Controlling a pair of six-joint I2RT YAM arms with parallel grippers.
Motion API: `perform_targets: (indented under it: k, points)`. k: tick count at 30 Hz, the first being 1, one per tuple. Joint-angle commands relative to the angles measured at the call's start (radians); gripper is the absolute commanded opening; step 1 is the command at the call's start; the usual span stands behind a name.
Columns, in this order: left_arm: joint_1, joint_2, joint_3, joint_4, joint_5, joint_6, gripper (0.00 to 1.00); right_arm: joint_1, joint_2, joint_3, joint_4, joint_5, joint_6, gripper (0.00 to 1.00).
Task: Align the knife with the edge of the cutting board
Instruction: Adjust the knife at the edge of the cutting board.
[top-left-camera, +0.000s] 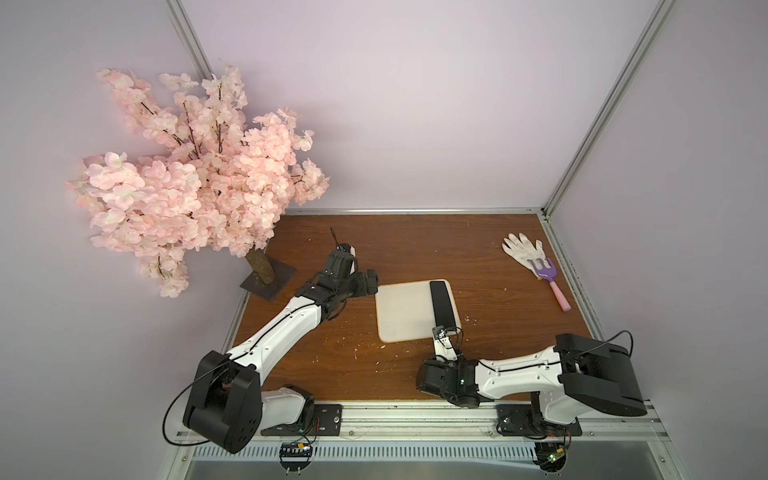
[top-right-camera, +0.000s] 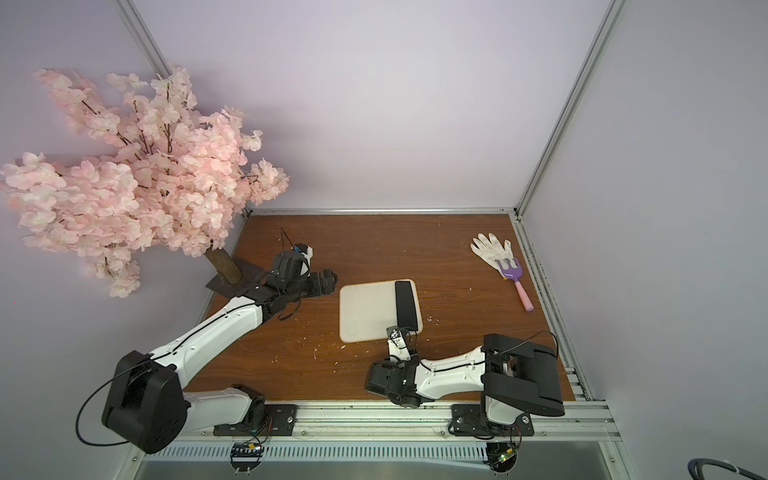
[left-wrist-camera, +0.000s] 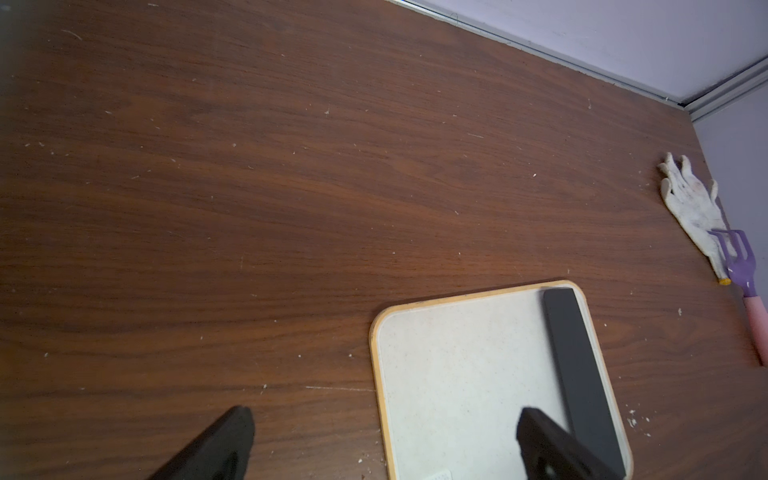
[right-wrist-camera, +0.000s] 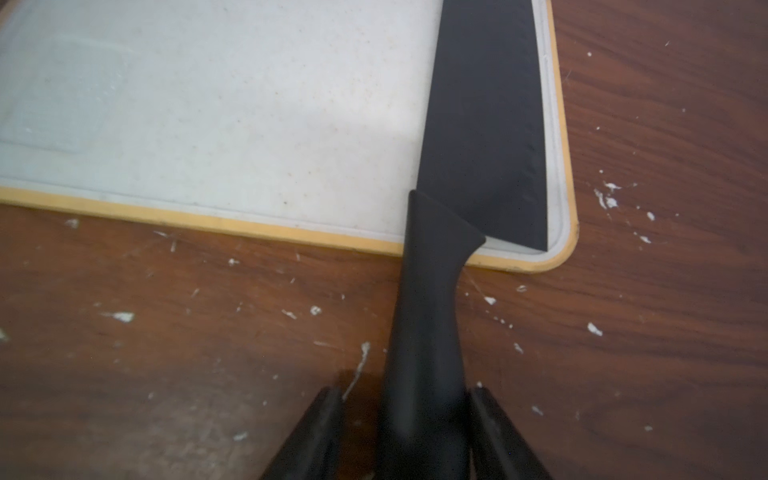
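Left fingers (left-wrist-camera: 224, 444) spread wide, arm (top-left-camera: 274, 336) outstretched — right fingers (right-wrist-camera: 320, 436) slightly parted, arm (top-left-camera: 515, 370) folded inward.

You have no text, label, brand or number here that can be read; the cutting board (right-wrist-camera: 249, 124) bears a faint rectangular patch (right-wrist-camera: 66, 95) near one corner; whatever it carries is too blurred to read.

Two cameras sit side by side high above me, looking steeply down at the whole table (top-left-camera: 415, 249); both top views share nearly everything. My left wrist camera looks low across the table toward its far corner. My right wrist camera hangs close over a corner of the cutting board (right-wrist-camera: 208, 124), which every view shares.
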Motion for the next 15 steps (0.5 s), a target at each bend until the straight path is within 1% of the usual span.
perform_targets:
  k: [1, 4, 7, 15]
  points:
    - [0.012, -0.018, -0.011, 0.002, 0.008, 0.010, 1.00, -0.026, -0.070, -0.060, 0.070, -0.079, -0.013, 0.52]
    - [0.012, -0.019, -0.011, 0.003, 0.011, 0.010, 1.00, -0.046, -0.126, -0.110, 0.105, -0.105, -0.008, 0.49]
    - [0.013, -0.021, -0.010, 0.004, 0.012, 0.011, 1.00, -0.052, -0.146, -0.130, 0.130, -0.116, -0.007, 0.46]
    - [0.014, -0.020, -0.012, 0.004, 0.011, 0.010, 1.00, -0.051, -0.110, -0.130, 0.159, -0.140, 0.011, 0.40]
